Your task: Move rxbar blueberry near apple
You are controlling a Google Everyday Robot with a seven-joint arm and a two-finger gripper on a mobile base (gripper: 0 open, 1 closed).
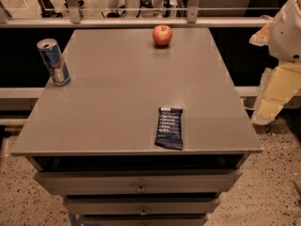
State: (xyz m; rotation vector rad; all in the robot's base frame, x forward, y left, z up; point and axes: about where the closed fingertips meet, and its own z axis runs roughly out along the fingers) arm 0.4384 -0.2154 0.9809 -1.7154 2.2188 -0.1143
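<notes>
You have the rxbar blueberry (170, 127) lying flat on the grey desk (117, 93), in the lower middle of the frame and a little to the right. It sits close to the desk's near edge, with its white lines of text facing up. The apple (162, 35) stands at the top centre of the frame, near the far edge of the desk and well apart from the bar. A blue and silver drink can (54, 62) stands upright at the left, just by the desk's left edge, far from both.

Your pincer (275, 95) hangs at the right edge of the frame, out beyond the desk's right side and over the speckled floor (277, 182). It touches nothing on the desk. It is spread wide open. Below the desk top you see the drawers (140, 182) stacked along the bottom of the frame.
</notes>
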